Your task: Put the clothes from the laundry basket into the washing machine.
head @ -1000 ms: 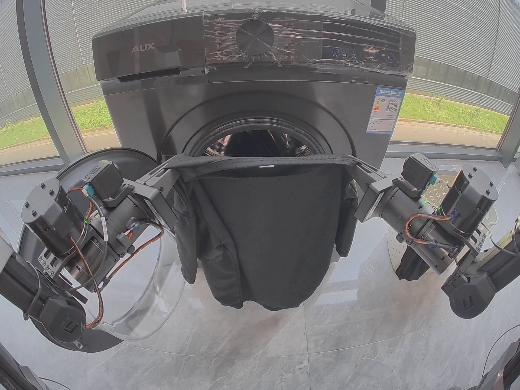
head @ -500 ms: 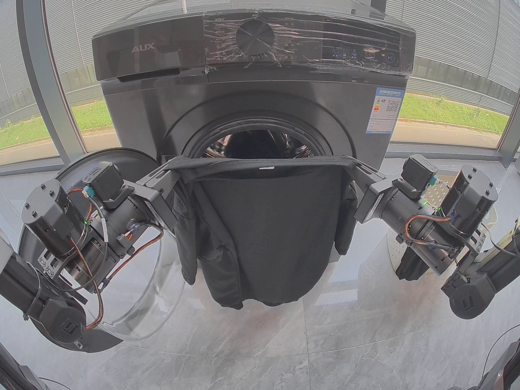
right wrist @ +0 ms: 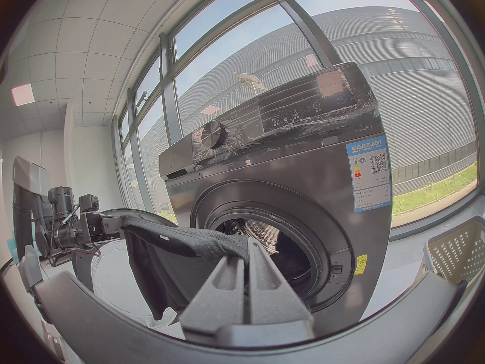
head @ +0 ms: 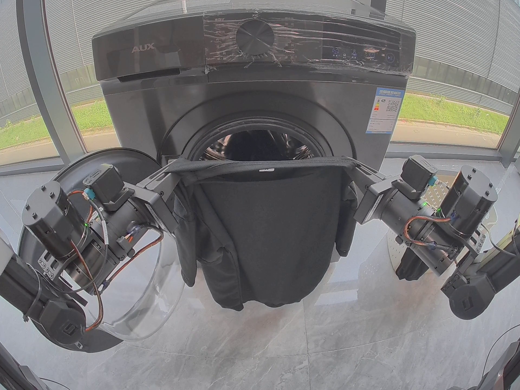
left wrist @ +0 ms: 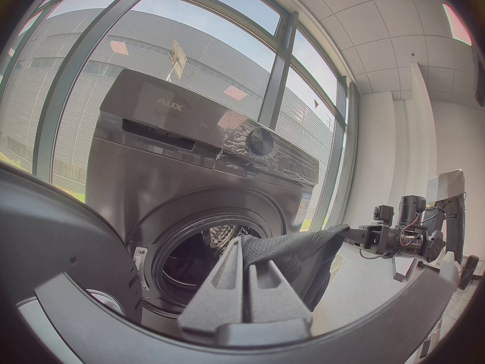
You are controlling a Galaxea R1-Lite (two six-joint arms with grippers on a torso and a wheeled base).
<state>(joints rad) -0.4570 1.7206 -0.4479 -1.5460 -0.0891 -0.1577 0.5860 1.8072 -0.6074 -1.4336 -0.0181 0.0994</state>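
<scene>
1. Containers. The washing machine point(head: 254, 109) stands at 12 o'clock in the head view. Its round door point(head: 124, 277) is swung fully open toward 8 o'clock. The drum point(head: 259, 144) is open. We see its perforated metal wall in the right wrist view, but the dark interior does not let us tell what lies inside. The laundry basket point(right wrist: 454, 251) sits on the floor at 3 o'clock. The right arm hides most of it, so we cannot tell its contents.

2. Task item. A black garment point(head: 271, 234) hangs in front of the drum opening, outside the machine. Its top edge is stretched taut and nearly level across the lower half of the opening. The body hangs down in loose folds toward 6 o'clock, clear of the floor point(head: 336, 342).

3. Fingers. The left fingers point(left wrist: 227, 279) are closed tight on the garment's edge at 9 o'clock of the opening. The right fingers point(right wrist: 262, 279) are closed tight on the opposite edge at 3 o'clock.

4. Materials and shapes.
- Machine: dark grey metal, box-shaped, with a glossy black control panel under crinkled clear film.
- Dial point(head: 254, 36): round, black, centred on the panel.
- Door: dark rim around a clear domed window.
- Garment: matte, finely textured knit.
- Basket: pale plastic, perforated walls.
- Floor: glossy, pale, marbled tiles.
</scene>
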